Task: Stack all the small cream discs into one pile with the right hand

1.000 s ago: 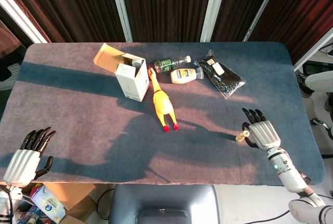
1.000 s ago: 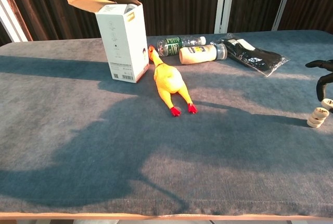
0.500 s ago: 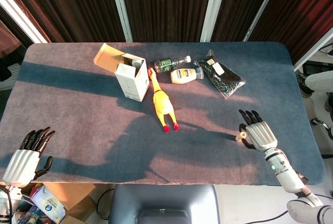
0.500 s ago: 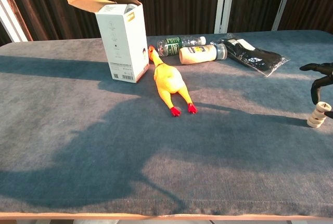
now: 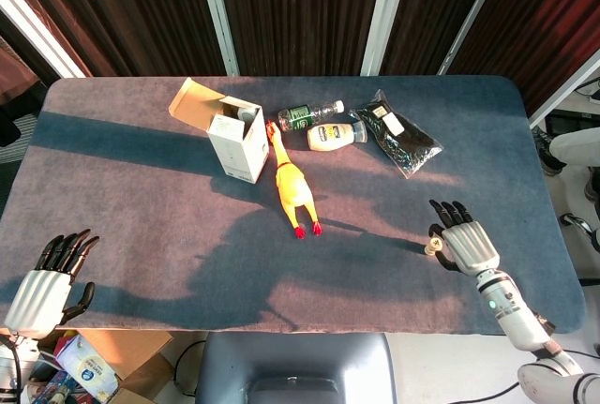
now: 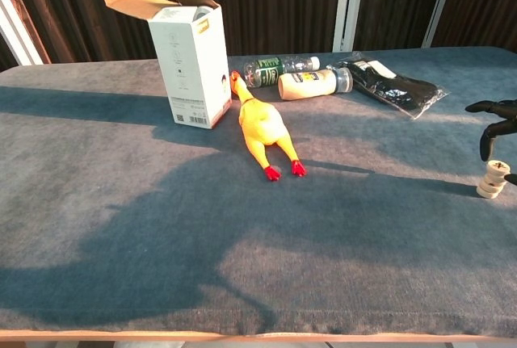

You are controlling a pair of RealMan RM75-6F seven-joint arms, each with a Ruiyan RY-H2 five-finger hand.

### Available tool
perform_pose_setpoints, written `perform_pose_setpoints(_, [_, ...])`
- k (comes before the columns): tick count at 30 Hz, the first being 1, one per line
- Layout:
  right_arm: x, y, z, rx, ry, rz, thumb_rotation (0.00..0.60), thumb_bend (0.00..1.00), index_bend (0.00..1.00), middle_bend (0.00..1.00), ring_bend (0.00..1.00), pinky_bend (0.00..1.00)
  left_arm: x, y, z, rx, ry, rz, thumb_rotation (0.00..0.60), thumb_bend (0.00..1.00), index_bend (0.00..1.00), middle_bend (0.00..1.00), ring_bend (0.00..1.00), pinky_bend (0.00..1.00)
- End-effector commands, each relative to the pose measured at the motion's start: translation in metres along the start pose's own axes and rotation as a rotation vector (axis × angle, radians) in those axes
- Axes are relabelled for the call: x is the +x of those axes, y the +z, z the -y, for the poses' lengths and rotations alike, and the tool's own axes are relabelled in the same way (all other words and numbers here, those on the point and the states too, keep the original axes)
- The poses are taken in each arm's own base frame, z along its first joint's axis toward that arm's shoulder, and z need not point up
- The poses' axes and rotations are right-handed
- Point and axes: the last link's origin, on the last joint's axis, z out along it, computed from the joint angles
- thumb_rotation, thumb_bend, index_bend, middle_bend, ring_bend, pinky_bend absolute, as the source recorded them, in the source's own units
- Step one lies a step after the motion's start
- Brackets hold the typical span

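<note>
- Left hand (image 5: 42, 289) is idling at the near left edge of the bench (image 5: 141, 235), fingers spread, holding nothing; it is playing no part in this step.
- White carton (image 5: 234, 142), rubber chicken (image 5: 292, 187), two bottles and a dark packet are lying mid-bench, well apart from the work area.
- Cream discs (image 6: 491, 178) are standing as one short pile near the right side of the bench; the top disc is looking seated. No loose disc is visible elsewhere.
- Right hand (image 5: 462, 240) is hovering just beside the pile, fingers (image 6: 487, 107) extended above it. Whether the thumb is touching the pile, I cannot tell.
- Judgement: stacking is looking near complete. The hand should be lifting straight up and away, avoiding any sideways brush against the pile.
</note>
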Motion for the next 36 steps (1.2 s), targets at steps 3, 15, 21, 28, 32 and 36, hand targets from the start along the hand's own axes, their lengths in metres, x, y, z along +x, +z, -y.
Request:
perform_pose_setpoints(3, [0.003,-0.005,-0.001,-0.001,0.017,-0.020,0.600,0.50,0.51,0.00,0.00,0.00,0.000,0.000,0.000,0.000,-0.001,0.000,0.600,0.53,0.00,0.00,0.00,0.05])
perform_pose_setpoints(15, [-0.001,-0.004,0.009,0.037,0.008,0.000,0.600,0.50,0.50,0.00,0.00,0.00,0.000,0.000,-0.001,-0.004,0.001,0.001,0.600,0.53,0.00,0.00,0.00,0.05])
perform_pose_setpoints(21, [-0.003,-0.004,0.014,0.053,0.008,0.006,0.600,0.50,0.50,0.00,0.00,0.00,0.001,-0.001,0.000,-0.003,0.000,-0.003,0.600,0.53,0.00,0.00,0.00,0.05])
perform_pose_setpoints(28, [-0.006,-0.011,0.010,0.041,-0.008,0.009,0.600,0.50,0.50,0.00,0.00,0.00,0.001,-0.002,-0.001,-0.007,0.000,-0.005,0.600,0.53,0.00,0.00,0.00,0.05])
perform_pose_setpoints(32, [-0.006,-0.012,0.007,0.030,-0.010,0.008,0.600,0.50,0.50,0.00,0.00,0.00,0.001,-0.002,-0.001,-0.007,0.001,-0.003,0.600,0.53,0.00,0.00,0.00,0.05])
perform_pose_setpoints(36, [-0.007,-0.013,0.006,0.029,-0.013,0.011,0.600,0.50,0.51,0.00,0.00,0.00,0.000,-0.001,-0.001,-0.007,0.001,-0.002,0.600,0.53,0.00,0.00,0.00,0.05])
